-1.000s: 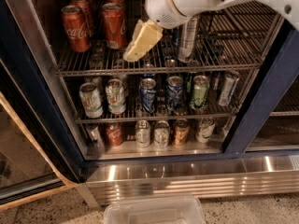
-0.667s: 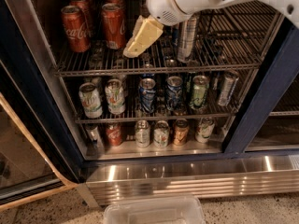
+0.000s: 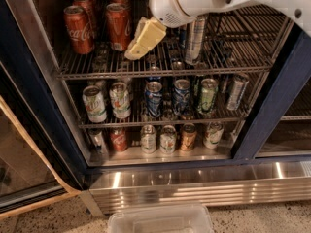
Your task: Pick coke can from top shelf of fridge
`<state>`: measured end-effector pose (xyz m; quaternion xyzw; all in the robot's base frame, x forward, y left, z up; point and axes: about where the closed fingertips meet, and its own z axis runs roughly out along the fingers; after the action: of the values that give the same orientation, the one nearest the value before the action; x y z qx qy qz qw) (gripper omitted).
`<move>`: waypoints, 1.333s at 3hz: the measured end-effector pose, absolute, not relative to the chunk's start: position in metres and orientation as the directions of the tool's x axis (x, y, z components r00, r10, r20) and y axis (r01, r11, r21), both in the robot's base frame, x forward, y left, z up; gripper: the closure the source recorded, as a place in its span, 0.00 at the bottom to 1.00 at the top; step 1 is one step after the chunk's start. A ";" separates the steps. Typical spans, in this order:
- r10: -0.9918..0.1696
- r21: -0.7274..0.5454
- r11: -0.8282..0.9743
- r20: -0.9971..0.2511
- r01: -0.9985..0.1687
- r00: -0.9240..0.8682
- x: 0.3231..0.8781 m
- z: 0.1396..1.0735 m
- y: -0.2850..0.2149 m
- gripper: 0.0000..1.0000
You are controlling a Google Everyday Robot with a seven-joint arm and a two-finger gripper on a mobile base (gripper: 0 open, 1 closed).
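Observation:
Several red coke cans stand at the left of the top shelf (image 3: 160, 72) of the fridge (image 3: 270, 110). The front two are one at the far left (image 3: 79, 29) and one beside it (image 3: 118, 26), with more behind them. My gripper (image 3: 142, 39), cream-coloured on a white arm, hangs over the shelf just right of the second front coke can, tilted down to the left and close to it. It holds nothing that I can see. A tall slim silver can (image 3: 195, 37) stands right of the gripper, partly behind the arm.
Two lower racks hold mixed cans, such as a blue one (image 3: 153, 99) and a green one (image 3: 209, 95). The open glass door (image 3: 29, 164) is at the left. The ribbed steel base (image 3: 194, 186) and a clear plastic bin (image 3: 160, 220) lie below.
My gripper has edged slightly up and left, closer to the second front coke can. The cans have not moved.

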<state>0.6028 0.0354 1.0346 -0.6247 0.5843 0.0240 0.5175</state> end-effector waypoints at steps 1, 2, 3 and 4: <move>-0.668 -0.597 0.251 -0.677 -0.762 0.310 0.602 1.004 0.059 0.00; -0.592 -0.590 0.315 -0.734 -0.743 0.332 0.614 0.986 0.091 0.00; -0.524 -0.602 0.352 -0.761 -0.716 0.383 0.641 0.990 0.117 0.00; -0.523 -0.603 0.352 -0.761 -0.716 0.383 0.641 0.990 0.118 0.00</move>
<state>0.6407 0.1178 0.9899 -0.5636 0.5497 0.0789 0.6116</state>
